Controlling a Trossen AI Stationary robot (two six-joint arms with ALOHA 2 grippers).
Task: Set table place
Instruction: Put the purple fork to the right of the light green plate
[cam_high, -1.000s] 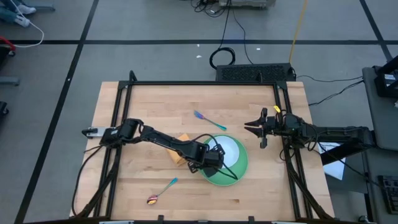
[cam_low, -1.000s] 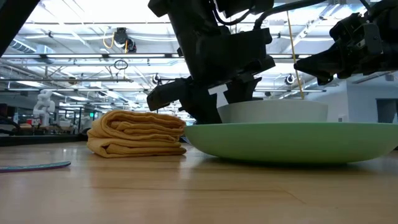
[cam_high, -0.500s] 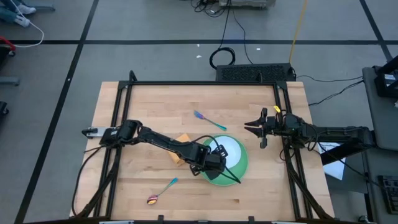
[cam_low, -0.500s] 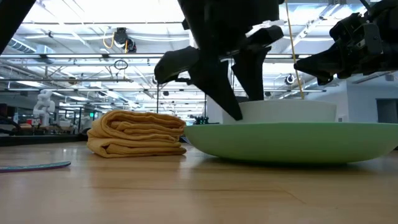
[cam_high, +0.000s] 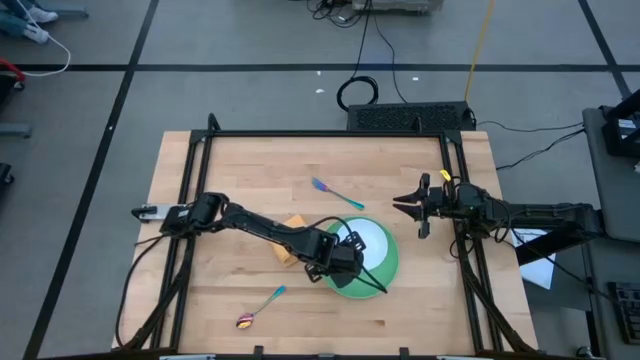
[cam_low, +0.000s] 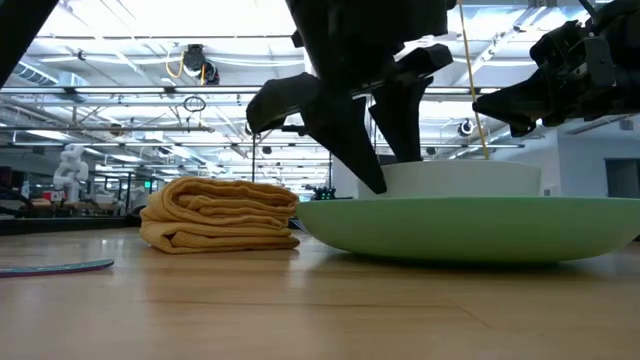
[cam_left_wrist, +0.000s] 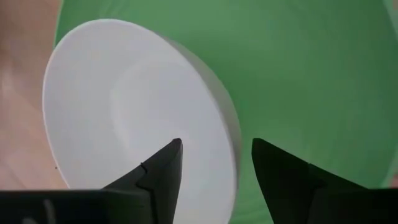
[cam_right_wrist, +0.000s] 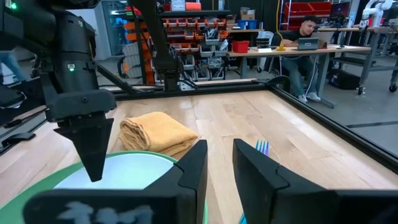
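Observation:
A white bowl (cam_high: 372, 238) sits on the green plate (cam_high: 386, 272) at the table's middle. My left gripper (cam_left_wrist: 216, 146) is open just above the bowl's left rim (cam_left_wrist: 231, 140). One finger is over the bowl's hollow and the other over the plate, and neither touches. The folded orange napkin (cam_low: 220, 215) lies flat on the table left of the plate, partly under my left arm. The blue-handled fork (cam_high: 335, 192) lies beyond the plate, and the spoon (cam_high: 260, 307) lies near the front edge. My right gripper (cam_high: 402, 203) waits at the right edge, level, with a narrow gap between its fingers.
A black frame (cam_high: 330, 133) runs along the table's edges. Bare wood lies between the plate and the front edge and in the far left part. A person sits at a desk (cam_right_wrist: 305, 37) in the room beyond.
My left gripper has risen from the bowl's rim, staying open. The bowl stays on the plate.

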